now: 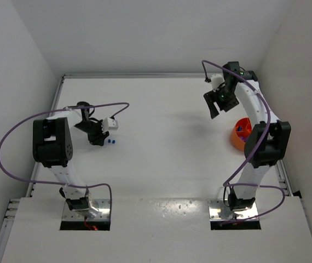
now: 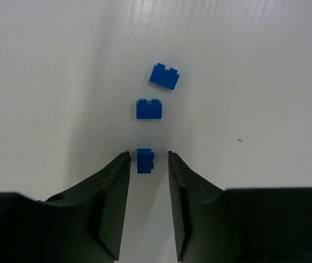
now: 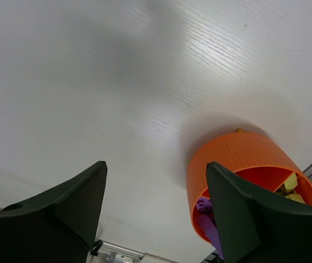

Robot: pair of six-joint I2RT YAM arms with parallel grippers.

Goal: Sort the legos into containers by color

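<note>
Legos (image 1: pixel 111 142), blue: nearest brick (image 2: pixel 144 160) on worktop (image 2: pixel 63 82) between jaws of left tool (image 2: pixel 148 154), part-open, gripping nothing; centre, close squarely. Second brick (image 2: pixel 149 108), third brick (image 2: pixel 163 76) just beyond. Right tool (image 3: pixel 156 164) wide open, empty, near orange tub (image 3: pixel 238 156), right.

My overhead camera sits high behind the arm bases (image 1: pixel 85 205), looking down over the whole white surface (image 1: pixel 167 137). The left wrist camera looks nearly straight down past the left gripper (image 2: pixel 148 155), very close to three blue legos (image 2: pixel 149 109) — tiny specks in the overhead. The right wrist camera sits higher, tilted past the right gripper (image 3: pixel 155 163) toward the orange tub (image 3: pixel 238 164) — also seen at the overhead's right.
</note>
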